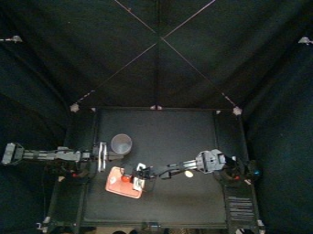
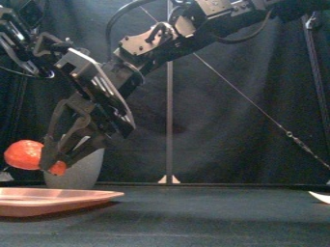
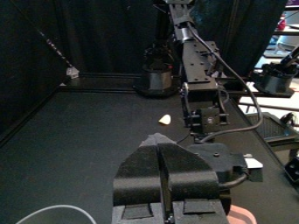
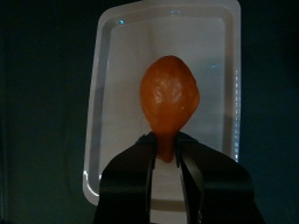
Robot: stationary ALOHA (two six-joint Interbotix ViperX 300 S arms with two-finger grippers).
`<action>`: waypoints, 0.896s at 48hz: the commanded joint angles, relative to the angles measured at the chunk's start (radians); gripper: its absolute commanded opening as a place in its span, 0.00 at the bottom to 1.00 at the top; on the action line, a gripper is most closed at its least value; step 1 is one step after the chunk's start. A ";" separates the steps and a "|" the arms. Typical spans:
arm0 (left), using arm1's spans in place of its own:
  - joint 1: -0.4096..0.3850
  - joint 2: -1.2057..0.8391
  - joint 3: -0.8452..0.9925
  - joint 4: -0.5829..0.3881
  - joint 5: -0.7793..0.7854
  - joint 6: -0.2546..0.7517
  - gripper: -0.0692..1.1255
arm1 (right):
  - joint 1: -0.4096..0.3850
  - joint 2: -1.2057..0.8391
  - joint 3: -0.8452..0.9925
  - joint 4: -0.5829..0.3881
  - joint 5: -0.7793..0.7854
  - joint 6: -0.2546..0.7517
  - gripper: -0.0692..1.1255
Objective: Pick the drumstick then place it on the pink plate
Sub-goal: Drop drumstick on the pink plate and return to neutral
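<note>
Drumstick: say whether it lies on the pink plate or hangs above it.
Hangs above it. The right hand grips the drumstick by its thin end over the pink plate; front view shows a gap between them.

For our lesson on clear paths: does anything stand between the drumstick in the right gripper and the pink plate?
Nothing visible does. The drumstick, held in the right gripper, hangs over a bare part of the pink plate, with only air between. The grey cup stands behind the plate, out of the path.
</note>
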State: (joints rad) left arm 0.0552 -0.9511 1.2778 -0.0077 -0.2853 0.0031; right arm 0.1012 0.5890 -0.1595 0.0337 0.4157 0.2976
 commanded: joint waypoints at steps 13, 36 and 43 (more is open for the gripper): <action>0.002 -0.002 -0.017 0.002 -0.009 0.002 0.15 | 0.009 -0.029 -0.023 -0.031 -0.005 0.003 0.69; 0.002 -0.006 -0.011 -0.002 -0.009 0.002 0.15 | -0.012 -0.198 0.209 -0.078 -0.193 0.000 0.71; 0.002 -0.006 -0.006 -0.002 -0.009 0.002 0.15 | -0.037 -0.299 0.367 -0.091 -0.325 0.002 0.70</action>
State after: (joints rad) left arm 0.0552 -0.9603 1.2824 -0.0092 -0.2853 0.0031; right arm 0.0828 0.3850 0.1549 -0.0537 0.1580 0.3007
